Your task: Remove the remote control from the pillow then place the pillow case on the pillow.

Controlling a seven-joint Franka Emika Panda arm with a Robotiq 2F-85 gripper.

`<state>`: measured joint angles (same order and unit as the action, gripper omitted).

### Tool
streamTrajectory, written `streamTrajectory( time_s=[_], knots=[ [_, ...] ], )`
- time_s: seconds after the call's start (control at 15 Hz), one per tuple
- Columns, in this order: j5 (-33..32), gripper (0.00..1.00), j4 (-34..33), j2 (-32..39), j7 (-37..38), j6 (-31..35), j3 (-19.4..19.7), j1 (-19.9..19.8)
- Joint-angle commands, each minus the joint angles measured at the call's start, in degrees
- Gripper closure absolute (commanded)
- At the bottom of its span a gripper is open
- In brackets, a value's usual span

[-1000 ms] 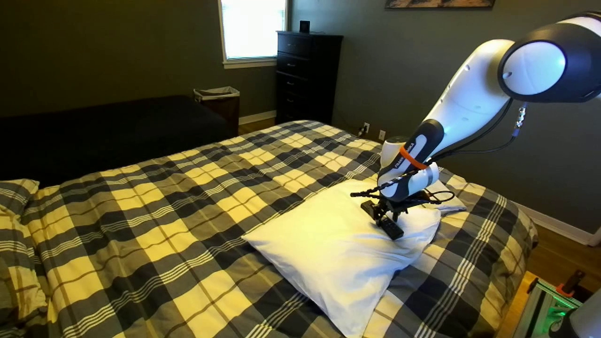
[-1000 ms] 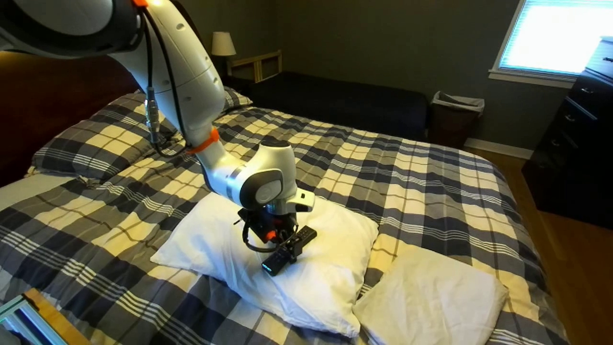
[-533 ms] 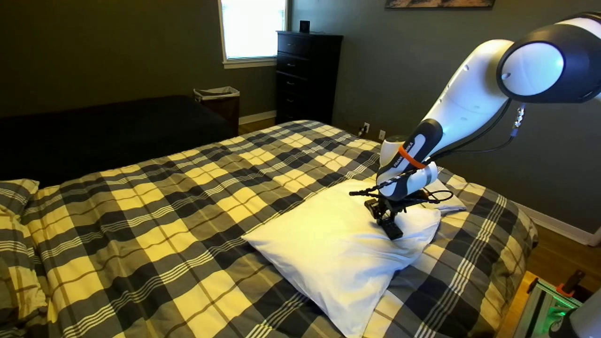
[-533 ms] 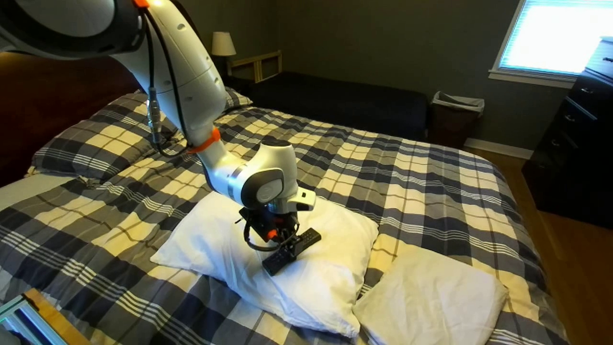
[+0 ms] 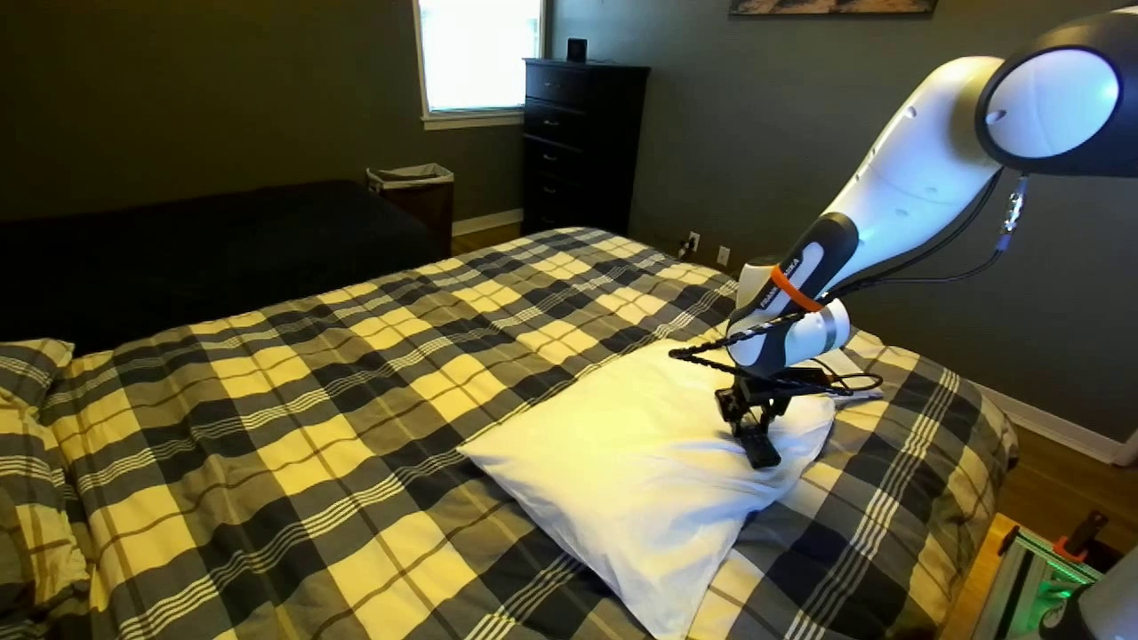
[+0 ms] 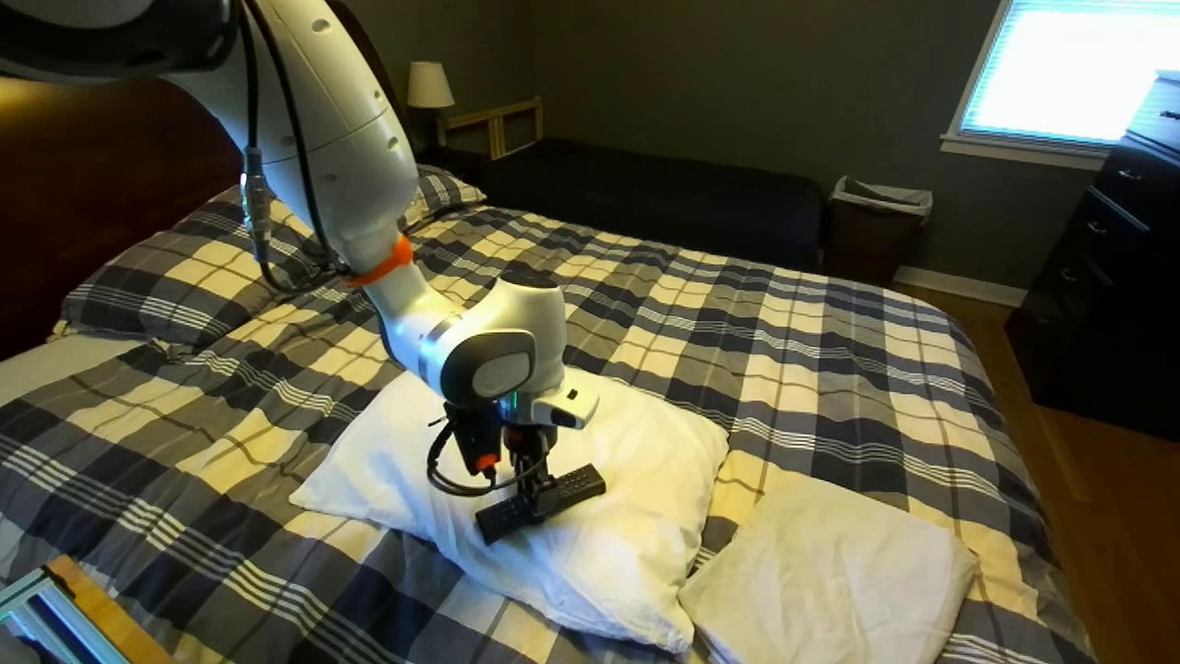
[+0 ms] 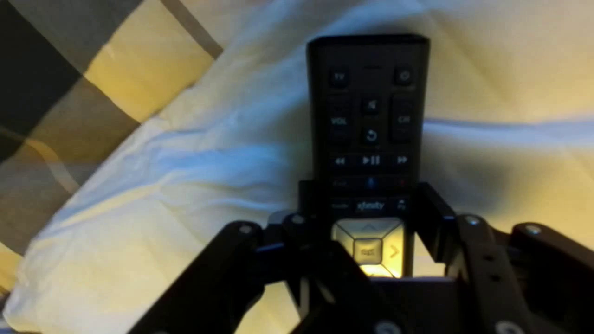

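Note:
The white pillow (image 5: 605,453) lies on the bed; it also shows in an exterior view (image 6: 645,443) and fills most of the wrist view (image 7: 222,176). The black remote control (image 7: 371,116) is between the fingers of my gripper (image 7: 366,199), which press its sides near the middle. In both exterior views the gripper (image 5: 754,431) (image 6: 536,503) holds the remote (image 5: 762,455) (image 6: 581,485) at the pillow's surface; I cannot tell whether it touches the pillow. The off-white folded pillow case (image 6: 839,572) lies beside the pillow, partly hidden behind the arm in an exterior view (image 5: 845,363).
The bed has a plaid cover (image 5: 311,418). Plaid pillows (image 6: 194,258) lie at the headboard (image 6: 92,203). A dark dresser (image 5: 582,142), a hamper (image 6: 880,221) and a dark second bed (image 6: 645,194) stand beyond it. The robot's mount (image 5: 1031,569) is at the near bed edge.
The gripper fingers have closed on the remote. Gripper and remote have moved together toward the robot's side of the pillow, and the remote has turned slightly. Pillow and pillow case have stayed put.

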<state>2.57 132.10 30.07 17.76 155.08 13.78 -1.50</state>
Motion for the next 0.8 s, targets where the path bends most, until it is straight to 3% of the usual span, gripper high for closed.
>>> streamTrajectory(
  time_s=[0.0,0.27,0.73],
  knots=[
    [1.2,0.71,6.7,-4.5,5.9,-2.1,2.3,0.7],
    [2.4,0.71,10.5,-4.7,10.0,-4.2,3.7,-0.5],
    [10.8,0.71,13.5,-4.6,10.9,-6.1,2.3,-5.1]
  ],
)
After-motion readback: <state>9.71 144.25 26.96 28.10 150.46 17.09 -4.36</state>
